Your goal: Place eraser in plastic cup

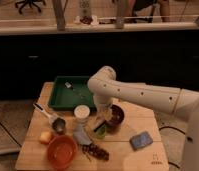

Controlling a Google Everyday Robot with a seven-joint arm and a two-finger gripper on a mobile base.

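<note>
The plastic cup (82, 112) is white and stands upright near the middle of the wooden table (138, 160). A flat blue block (141, 140), which may be the eraser, lies on the table to the right, apart from the arm. My white arm reaches in from the right and bends down. My gripper (101, 124) hangs low just right of the cup, between it and a dark bowl (117, 116). A small greenish thing (99, 131) sits right under the gripper. I cannot tell whether the gripper holds anything.
A green tray (60, 97) with a utensil in it is at the back left. A metal scoop (54, 121), a yellow piece (44, 136), an orange bowl (62, 150), a pale blue object (82, 136) and a dark bunch (96, 150) crowd the front left.
</note>
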